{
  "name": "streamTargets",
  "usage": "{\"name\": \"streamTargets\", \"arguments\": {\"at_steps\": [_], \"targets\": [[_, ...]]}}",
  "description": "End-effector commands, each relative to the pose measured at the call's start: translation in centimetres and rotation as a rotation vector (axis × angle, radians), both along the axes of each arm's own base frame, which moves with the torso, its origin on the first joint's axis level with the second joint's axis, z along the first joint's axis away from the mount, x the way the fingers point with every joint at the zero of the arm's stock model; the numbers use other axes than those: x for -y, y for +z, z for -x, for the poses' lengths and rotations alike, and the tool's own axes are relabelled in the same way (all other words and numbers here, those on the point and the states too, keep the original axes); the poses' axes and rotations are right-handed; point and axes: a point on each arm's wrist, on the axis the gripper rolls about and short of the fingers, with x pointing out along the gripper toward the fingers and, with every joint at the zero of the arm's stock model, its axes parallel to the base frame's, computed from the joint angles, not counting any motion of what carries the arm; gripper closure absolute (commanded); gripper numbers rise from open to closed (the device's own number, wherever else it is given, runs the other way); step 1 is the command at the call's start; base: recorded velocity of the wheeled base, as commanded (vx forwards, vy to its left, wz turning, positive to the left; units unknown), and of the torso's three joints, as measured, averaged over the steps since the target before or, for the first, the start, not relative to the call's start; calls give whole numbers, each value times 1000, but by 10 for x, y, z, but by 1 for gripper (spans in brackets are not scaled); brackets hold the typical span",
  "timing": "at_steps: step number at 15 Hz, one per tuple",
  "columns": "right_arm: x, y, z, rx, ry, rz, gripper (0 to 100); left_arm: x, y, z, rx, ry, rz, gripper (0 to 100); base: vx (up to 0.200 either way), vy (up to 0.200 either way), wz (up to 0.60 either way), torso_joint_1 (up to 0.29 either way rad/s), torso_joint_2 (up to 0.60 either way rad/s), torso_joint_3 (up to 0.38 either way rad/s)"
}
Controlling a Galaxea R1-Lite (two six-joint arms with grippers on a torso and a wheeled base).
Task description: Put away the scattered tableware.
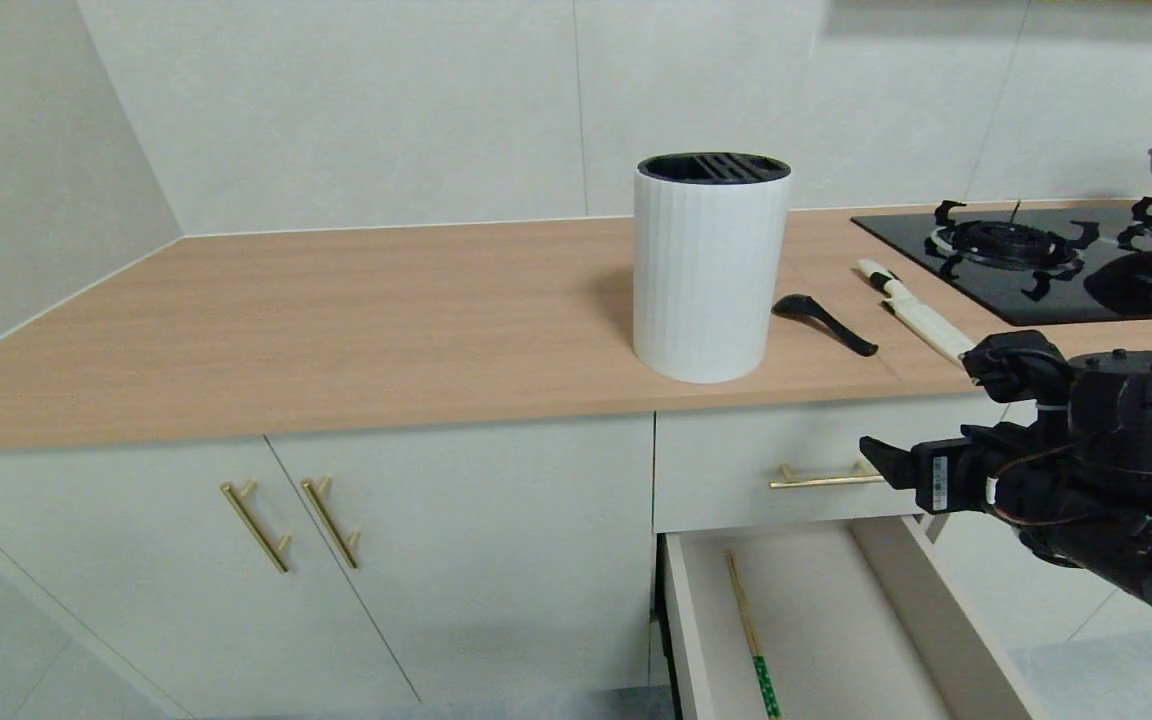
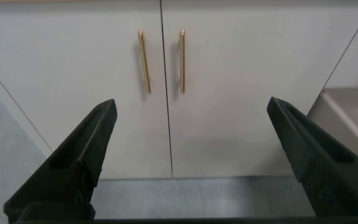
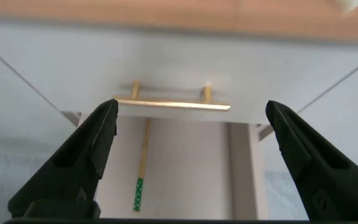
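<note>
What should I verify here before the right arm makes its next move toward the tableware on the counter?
1. The right gripper open and empty: ok.
2. The left gripper open and empty: ok, it faces the cabinet doors.
3. The lower drawer open: ok, chopsticks lie inside.
4. The black spoon free on the counter: ok.
5. The knife fully free: cannot tell, the right gripper hides its near end.

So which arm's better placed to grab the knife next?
Right. The right tool hangs open by the counter edge near the knife and black spoon; the left tool faces the cabinet doors farther left.
</note>
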Motion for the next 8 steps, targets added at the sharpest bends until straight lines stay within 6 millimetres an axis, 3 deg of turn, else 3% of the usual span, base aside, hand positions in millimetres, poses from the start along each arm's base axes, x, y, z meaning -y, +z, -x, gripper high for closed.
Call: {"name": "streamTargets", "arguments": {"at_steps": [1,6,8], "targets": [[0,0,0,-1,1,1,0,0,0,0,0,0,2,0,0,0,0,207,-481,-281],[0,-2,1,-7,4,2,0,0,0,0,0,0,2,0,0,0,0,214,-498,-284],[0,-2,0,-7,9,-2,0,0,0,0,0,0,0,0,0,0,0,120,-276,-156]]}}
